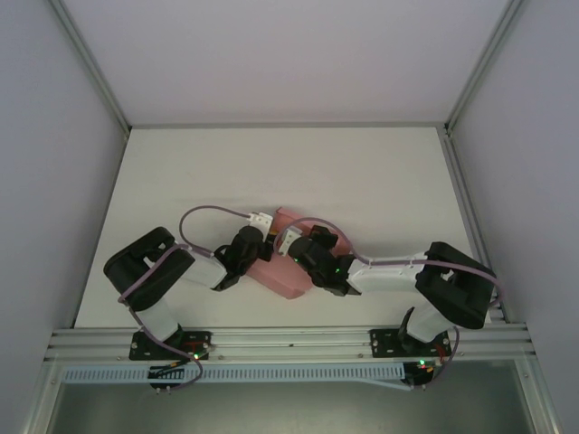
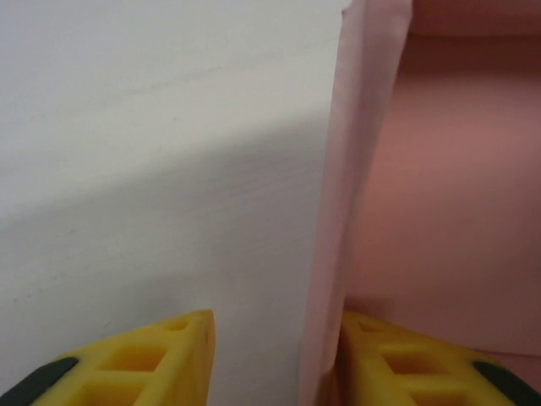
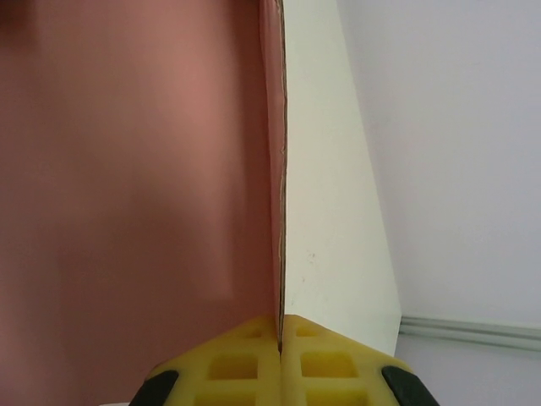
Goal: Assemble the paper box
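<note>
Yellow fingers (image 3: 245, 365) of the right gripper (image 3: 281, 326) are pressed together, pinching the thin edge of 1 upright wall of the paper box (image 1: 282, 276). The left gripper (image 2: 275, 330) stands spread, with another pink wall passing loose between its fingers, close against 1 of them. The box sits on the white table (image 1: 271, 172) near the front edge, between the 2 wrists. Walls are up, so shaping looks well begun. Closing the flaps probably remains, though the arms hide much.
</note>
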`<state>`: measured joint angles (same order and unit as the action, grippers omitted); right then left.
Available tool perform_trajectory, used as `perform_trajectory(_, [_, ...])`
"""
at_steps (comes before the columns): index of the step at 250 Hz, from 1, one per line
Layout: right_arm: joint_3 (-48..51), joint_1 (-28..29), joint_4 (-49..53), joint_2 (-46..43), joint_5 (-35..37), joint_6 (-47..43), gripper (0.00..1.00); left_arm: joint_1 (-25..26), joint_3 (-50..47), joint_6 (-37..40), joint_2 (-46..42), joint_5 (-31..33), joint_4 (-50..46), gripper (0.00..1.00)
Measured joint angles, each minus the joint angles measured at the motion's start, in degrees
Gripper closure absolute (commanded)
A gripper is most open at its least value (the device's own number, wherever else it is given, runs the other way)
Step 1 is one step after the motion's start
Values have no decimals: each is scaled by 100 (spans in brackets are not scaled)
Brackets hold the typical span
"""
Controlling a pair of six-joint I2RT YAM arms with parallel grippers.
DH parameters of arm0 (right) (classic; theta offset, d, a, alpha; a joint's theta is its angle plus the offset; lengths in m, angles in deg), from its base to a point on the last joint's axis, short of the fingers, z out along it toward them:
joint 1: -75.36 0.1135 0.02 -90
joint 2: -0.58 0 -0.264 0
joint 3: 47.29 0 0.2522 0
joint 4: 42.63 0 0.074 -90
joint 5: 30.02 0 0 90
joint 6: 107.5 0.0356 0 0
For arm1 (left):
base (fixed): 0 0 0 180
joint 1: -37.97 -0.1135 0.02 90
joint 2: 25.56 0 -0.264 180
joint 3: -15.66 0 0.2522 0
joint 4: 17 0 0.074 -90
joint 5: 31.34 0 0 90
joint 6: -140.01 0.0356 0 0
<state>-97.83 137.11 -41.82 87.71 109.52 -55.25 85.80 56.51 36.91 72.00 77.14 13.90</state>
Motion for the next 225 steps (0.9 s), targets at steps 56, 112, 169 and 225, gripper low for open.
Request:
perform_trajectory(56, [-35, 0, 9, 0, -2, -15, 100, -2, 361, 0, -42, -72, -363, 53])
perform_trajectory(112, [-118, 0, 15, 0, -13, -83, 100, -20, 643, -9, -98, 61, -612, 80])
perform_trajectory(169, [-166, 0, 24, -22, -83, -140, 83, 0, 658, 13, -90, 98, -675, 100])
perform_trajectory(225, [-361, 0, 494, -785, -186, 326, 31, -50, 638, -37, -424, 588, -973, 100])
